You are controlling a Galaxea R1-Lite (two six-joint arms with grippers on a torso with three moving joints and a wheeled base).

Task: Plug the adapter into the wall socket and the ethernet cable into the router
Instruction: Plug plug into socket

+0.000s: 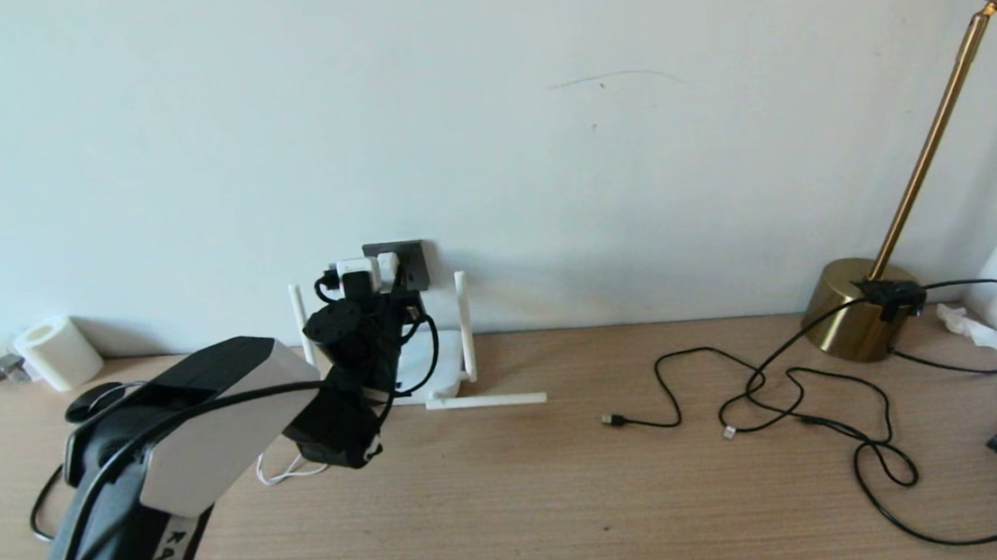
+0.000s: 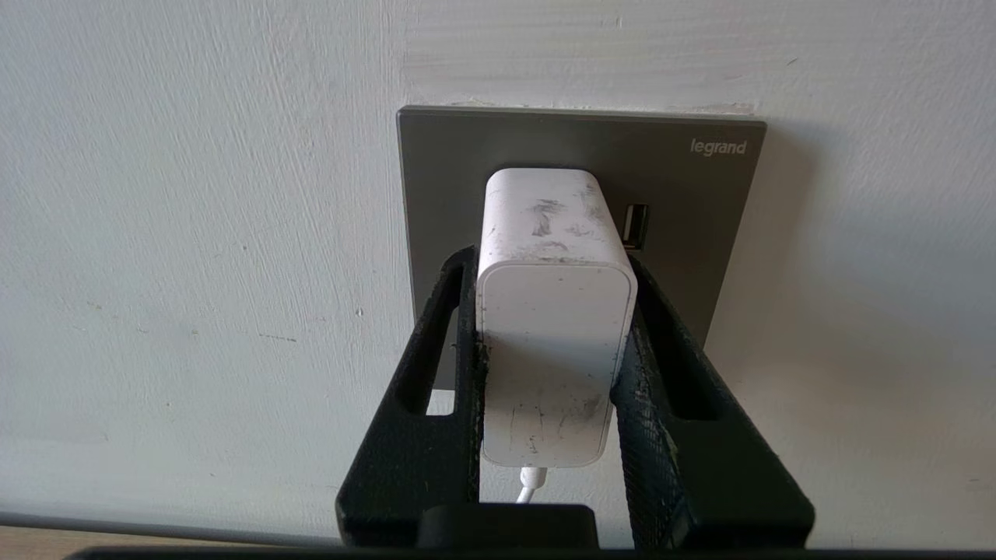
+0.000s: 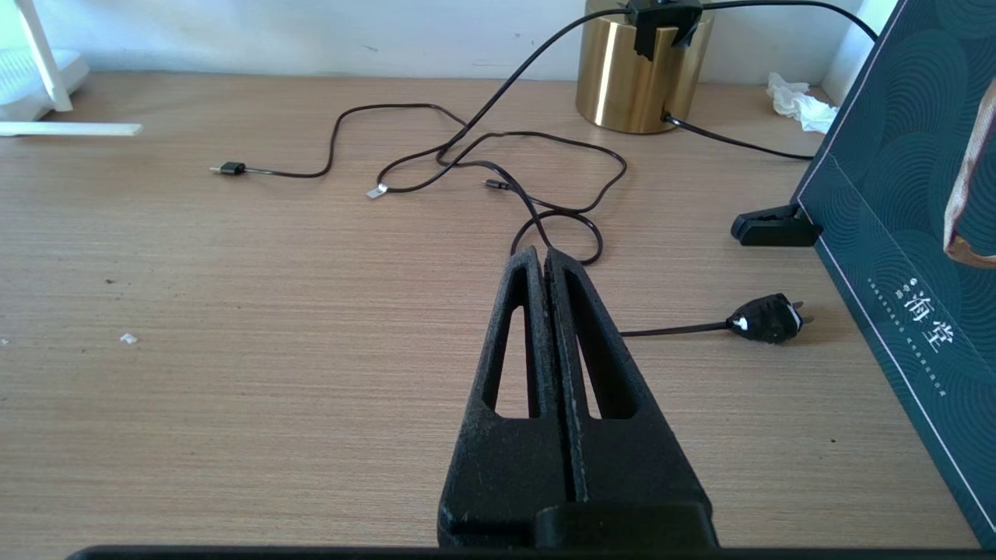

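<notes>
The left gripper's (image 2: 554,257) fingers clamp the adapter (image 2: 554,311) against the wall socket (image 2: 467,155), at the router's (image 1: 420,368) twelve o'clock; the right gripper's (image 3: 545,260) fingers are closed.

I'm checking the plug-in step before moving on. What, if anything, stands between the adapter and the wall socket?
Nothing visible does. The left end effector is shut on the adapter, whose far end already meets the wall socket plate, beside its USB port. Whether the pins are fully seated is hidden.
</notes>
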